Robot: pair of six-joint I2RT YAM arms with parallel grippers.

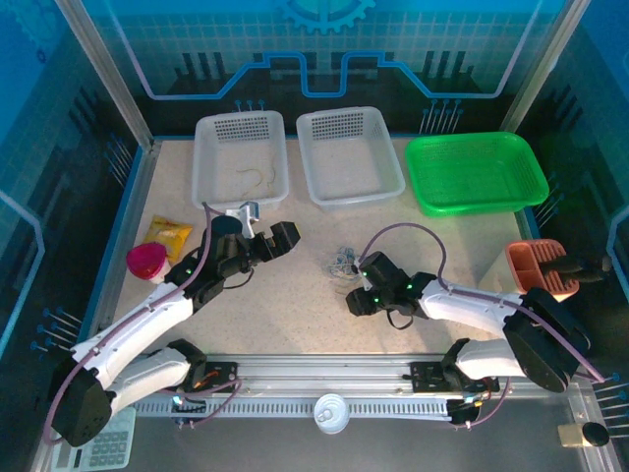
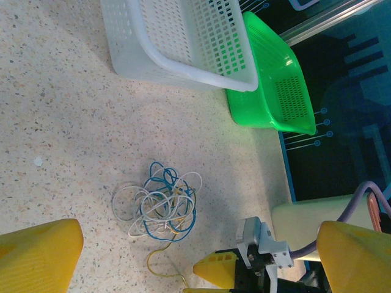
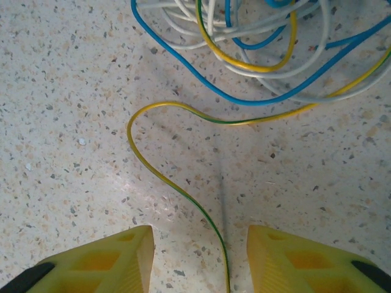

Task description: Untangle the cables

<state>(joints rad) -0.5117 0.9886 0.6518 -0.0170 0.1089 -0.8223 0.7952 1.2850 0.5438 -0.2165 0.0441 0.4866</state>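
Right gripper (image 3: 198, 251), nearest my wrist camera: its yellow fingers (image 3: 98, 262) are spread, one on each side of a yellow-green strand (image 3: 177, 189) that lies flat on the speckled table (image 1: 295, 315). Neither pad touches the strand; I see bare surface on both sides of it. I keep the jaws straddling this free tail because, in my judgement, it is the one length that leaves the knot cleanly and can be pinched without catching a neighbour.

Just beyond, the strand curves into the tangle of cables (image 2: 160, 204): blue, white and yellow loops heaped over one another near the table's middle, well apart from every basket.

Left gripper (image 1: 265, 224): fingers fully spread and holding nothing, hovering to the left of the tangle. I judge that it waits there to take or steady a cable once one comes free.

Far row: the left white basket (image 1: 206, 167) holds what appears to be one thin loose strand (image 1: 254, 177), though it is too small to be sure. Beside it are a second white basket (image 1: 310, 167) and a green basket (image 1: 476, 206), presumably for sorted cables.
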